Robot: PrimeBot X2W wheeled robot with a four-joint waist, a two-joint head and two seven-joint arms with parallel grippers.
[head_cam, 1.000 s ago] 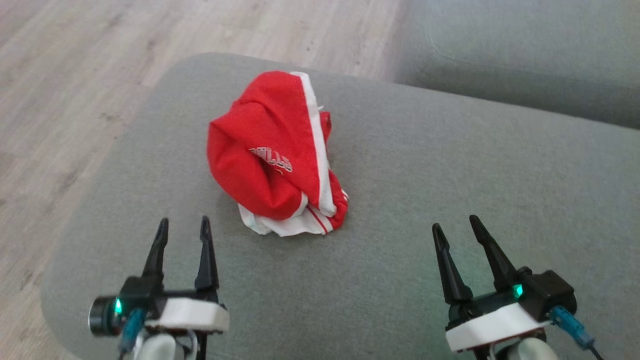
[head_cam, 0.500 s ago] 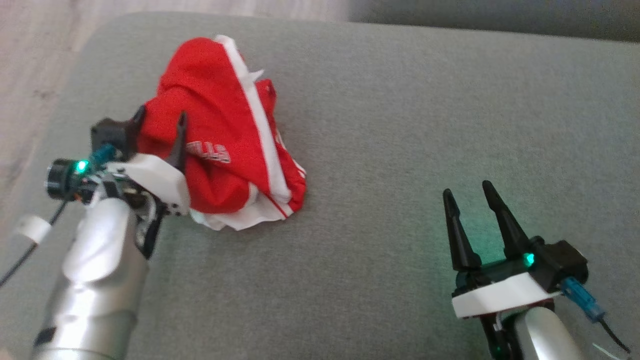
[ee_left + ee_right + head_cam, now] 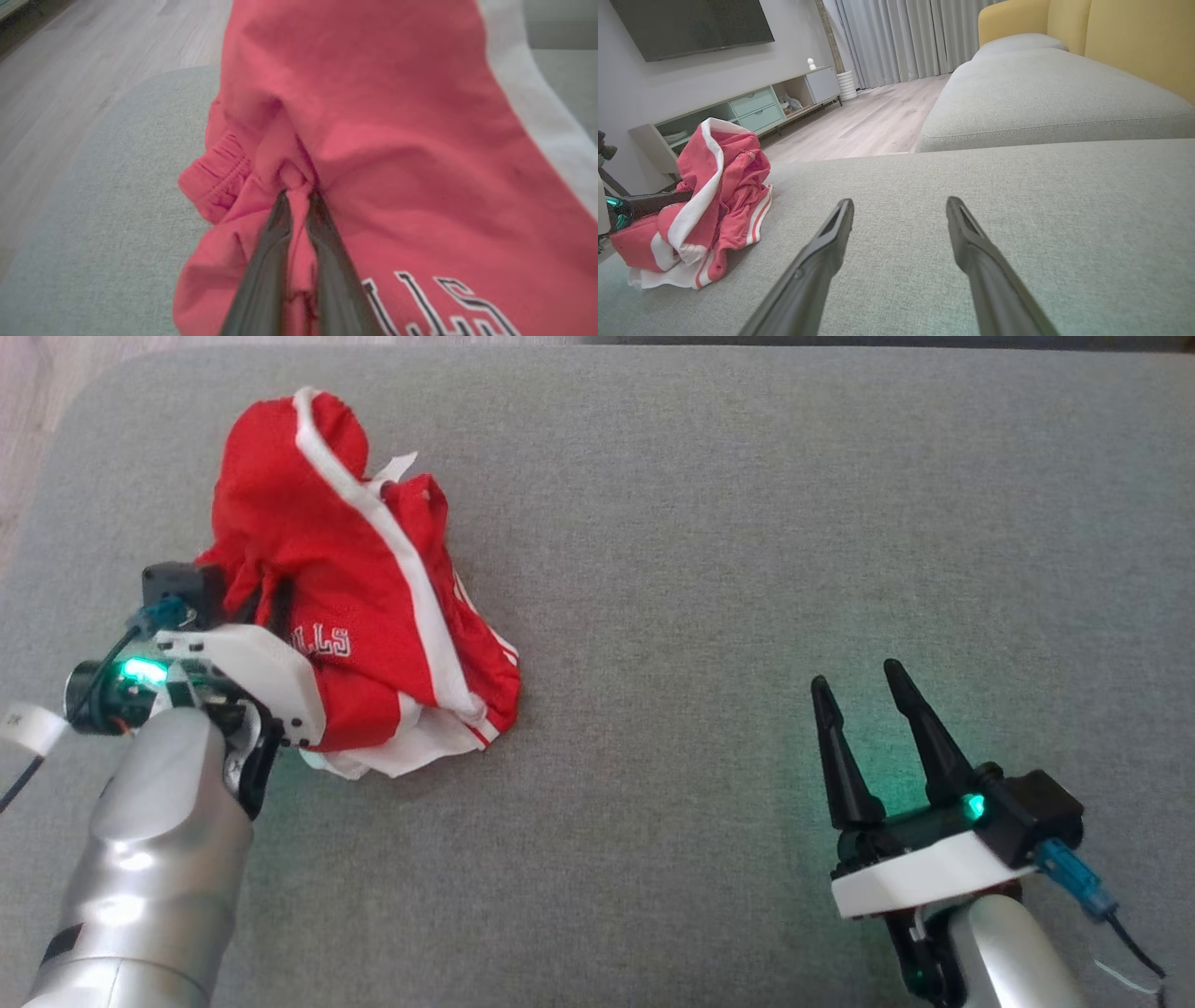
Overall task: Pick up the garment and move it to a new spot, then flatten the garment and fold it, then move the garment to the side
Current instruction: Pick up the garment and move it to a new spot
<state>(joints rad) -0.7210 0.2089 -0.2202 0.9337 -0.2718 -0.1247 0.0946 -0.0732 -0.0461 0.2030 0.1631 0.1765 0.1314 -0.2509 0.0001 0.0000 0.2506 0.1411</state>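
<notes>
Open grey fabric of the sofa cushion (image 3: 709,551) spans the middle and right of the head view, a wide passage between the crumpled red shorts (image 3: 373,569) heaped at upper left and the right gripper (image 3: 856,673), fingers spread, at lower right. The left gripper (image 3: 299,198), pinched on a fold, and its silver forearm (image 3: 159,859) block the heap's left side. Beyond the cushion's far edge, in the right wrist view, wooden floor (image 3: 859,126) adjoins a second cushion (image 3: 1041,93).
</notes>
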